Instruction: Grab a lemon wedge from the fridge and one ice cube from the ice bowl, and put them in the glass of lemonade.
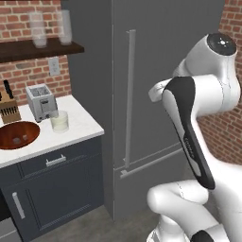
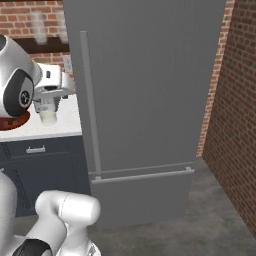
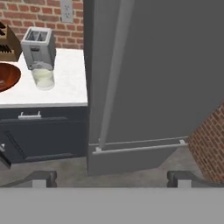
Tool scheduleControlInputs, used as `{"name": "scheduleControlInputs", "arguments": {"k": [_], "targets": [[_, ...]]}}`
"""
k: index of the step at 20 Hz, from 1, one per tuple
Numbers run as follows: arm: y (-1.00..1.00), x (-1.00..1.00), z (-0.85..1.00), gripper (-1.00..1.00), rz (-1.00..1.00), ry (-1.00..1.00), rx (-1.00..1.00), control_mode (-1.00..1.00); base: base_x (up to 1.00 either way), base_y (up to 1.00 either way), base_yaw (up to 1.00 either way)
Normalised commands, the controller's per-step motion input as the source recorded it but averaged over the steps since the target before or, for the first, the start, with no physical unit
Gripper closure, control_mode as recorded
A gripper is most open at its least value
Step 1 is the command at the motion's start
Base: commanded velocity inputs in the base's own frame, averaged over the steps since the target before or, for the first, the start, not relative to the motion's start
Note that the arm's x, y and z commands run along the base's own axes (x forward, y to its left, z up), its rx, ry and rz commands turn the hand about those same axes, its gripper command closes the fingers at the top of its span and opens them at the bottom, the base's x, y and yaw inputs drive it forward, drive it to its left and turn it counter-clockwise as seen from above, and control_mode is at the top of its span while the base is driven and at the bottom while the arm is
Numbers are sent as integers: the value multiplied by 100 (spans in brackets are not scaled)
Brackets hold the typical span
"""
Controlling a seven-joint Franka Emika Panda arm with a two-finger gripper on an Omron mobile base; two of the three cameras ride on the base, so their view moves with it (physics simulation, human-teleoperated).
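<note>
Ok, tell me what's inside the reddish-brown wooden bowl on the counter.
Inside the wide reddish-brown wooden bowl, two tiny pale translucent ice cubes lie on its bottom. In the right base view the arm covers most of the bowl.

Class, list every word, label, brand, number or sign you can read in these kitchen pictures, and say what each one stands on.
Small pale lettering on the dark panel of the robot's arm: too small and blurred to read.
The fridge, toaster, glass of lemonade, ice bowl and knife block: no text or sign visible.
</note>
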Motion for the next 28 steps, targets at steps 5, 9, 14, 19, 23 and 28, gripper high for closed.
{"name": "scheduleControlInputs", "arguments": {"k": [5, 9, 14, 19, 23, 28], "targets": [[-11, 59, -1, -100, -1, -11, 1, -100, 0, 0, 0], [-10, 77, -3, -100, 0, -12, 7, -100, 0, 0, 0], [-3, 76, -17, -100, 3, 3, 9, -100, 0, 0, 0], [0, 67, -44, -100, 5, 16, 10, -100, 0, 0, 0], [0, 39, -56, -100, 0, 23, 10, -100, 0, 0, 0], [0, 25, -25, -100, 0, 10, 2, -100, 0, 0, 0]]}}
